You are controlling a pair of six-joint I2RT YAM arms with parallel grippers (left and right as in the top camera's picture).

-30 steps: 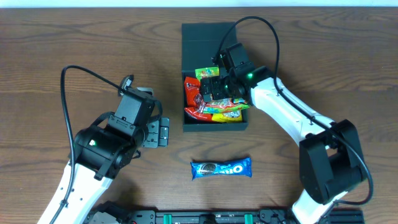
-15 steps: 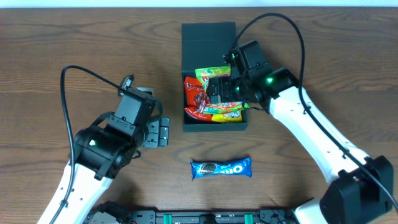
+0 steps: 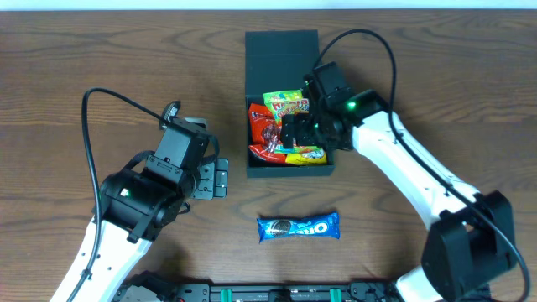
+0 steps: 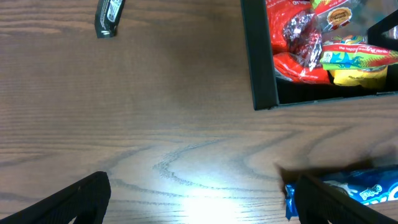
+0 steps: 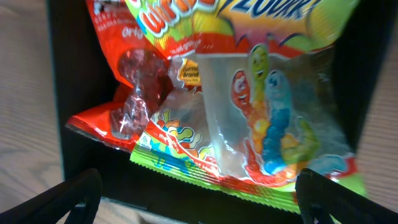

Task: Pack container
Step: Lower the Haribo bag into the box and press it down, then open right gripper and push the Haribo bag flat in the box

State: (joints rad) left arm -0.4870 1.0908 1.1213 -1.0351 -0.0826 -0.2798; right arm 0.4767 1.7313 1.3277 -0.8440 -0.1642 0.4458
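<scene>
Our left gripper (image 3: 216, 178) is parked with its fingers spread wide and nothing between them. The blue cookie packet (image 3: 298, 226) lies on the table (image 3: 84, 67) near one of those fingers, outside the box. The container (image 3: 289, 171) is open with its lid flap (image 3: 281, 46) folded back, and it's right under our right gripper (image 3: 295, 131). Those fingers are spread too, with nothing in them. The gummy packet (image 5: 267, 124) and a red packet (image 5: 124, 68) are piled just beneath them.

We reckon the let-go step is done and we're coming back down to the packets. So we'd go down with the fingers wide, so the crinkly wrappers don't snag. The cookie packet looks like the next thing to grab.
</scene>
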